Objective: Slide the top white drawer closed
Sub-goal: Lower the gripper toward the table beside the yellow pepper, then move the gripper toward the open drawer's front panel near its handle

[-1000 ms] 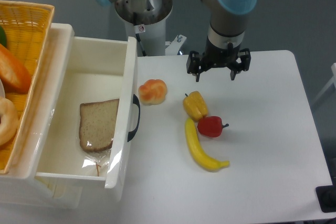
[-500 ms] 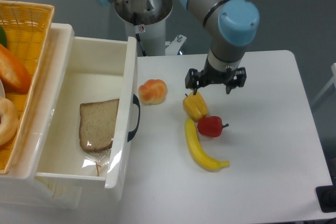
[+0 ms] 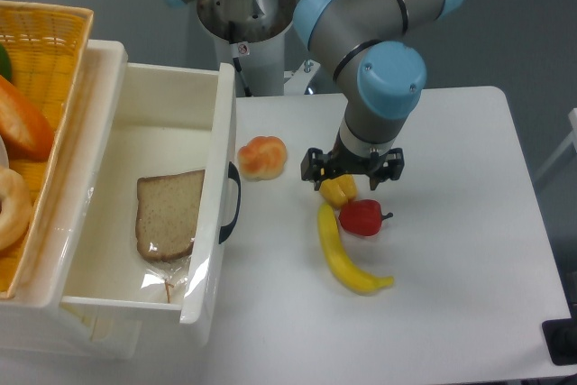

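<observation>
Lower and nearer than before, the gripper (image 3: 354, 169) hangs spread over the yellow pepper (image 3: 340, 190) — the top white drawer (image 3: 213, 178) stands fully open, handle (image 3: 233, 203) untouched.

The upper part of the yellow pepper (image 3: 340, 191) is covered by the gripper (image 3: 353, 171), whose fingertips are spread wide open. Left of the top white drawer (image 3: 153, 132), the yellow wicker basket (image 3: 54, 51) and the food in it are cut off by the frame's edge. The drawer's lower front corner is lost in glare
</observation>
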Action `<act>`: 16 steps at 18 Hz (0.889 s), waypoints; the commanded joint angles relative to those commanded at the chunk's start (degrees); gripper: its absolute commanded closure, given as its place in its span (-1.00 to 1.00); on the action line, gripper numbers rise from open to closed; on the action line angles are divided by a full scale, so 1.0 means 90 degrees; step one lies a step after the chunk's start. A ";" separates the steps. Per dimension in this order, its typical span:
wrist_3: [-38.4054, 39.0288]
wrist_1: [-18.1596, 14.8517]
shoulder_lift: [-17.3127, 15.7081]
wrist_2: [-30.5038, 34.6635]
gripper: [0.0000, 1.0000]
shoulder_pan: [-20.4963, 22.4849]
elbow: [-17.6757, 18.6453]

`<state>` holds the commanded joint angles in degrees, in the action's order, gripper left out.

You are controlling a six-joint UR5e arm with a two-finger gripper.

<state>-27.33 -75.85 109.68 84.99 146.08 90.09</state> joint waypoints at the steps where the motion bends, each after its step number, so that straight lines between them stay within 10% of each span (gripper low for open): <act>1: 0.0000 0.0000 0.0039 -0.0049 -1.00 -0.0010 0.0000; 16: 0.0010 -0.0010 0.0244 -0.0655 -1.00 -0.0273 0.0029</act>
<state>-27.25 -75.94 111.88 79.10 143.62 90.35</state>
